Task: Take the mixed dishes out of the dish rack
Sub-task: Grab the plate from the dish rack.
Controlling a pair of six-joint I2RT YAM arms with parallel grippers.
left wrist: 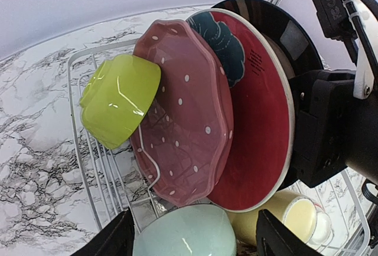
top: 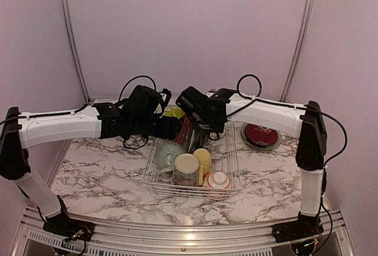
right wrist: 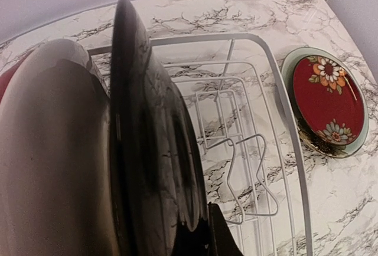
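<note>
Crockery fills a rectangular white wire-grid dish rack [top: 234,164] at the middle of the overhead view, on a grey-veined marble-look tabletop [top: 100,173]. Along the rack's lower edge in that view sit a pale-green bowl [top: 168,153], a cream patterned mug [top: 186,169], a yellow mug [top: 203,158] and a red-patterned bowl [top: 217,180].

Higher in the rack, plates stand on edge in a row. Seen from the left wrist, a glossy lime bowl [left wrist: 121,99] lies tilted at centre left against a dusky-pink scalloped plate with white dots [left wrist: 183,114]. Behind that stands a red plate with a cream rim and a dark teal leaf motif [left wrist: 260,132], and at upper right a shiny black plate [left wrist: 277,26].

The left gripper [left wrist: 195,223] is spread wide at the bottom of its own view, holding nothing, with the pale-green bowl showing below between its fingers. The right gripper [top: 196,127] is at the black plate's edge. In its wrist view one finger [right wrist: 220,235] lies against the plate's face at bottom centre; the other is hidden, so I cannot tell whether it is clamped.

At the right, outside the rack, a red floral plate [right wrist: 329,99] lies on a grey-green plate [right wrist: 288,82] on the tabletop.
</note>
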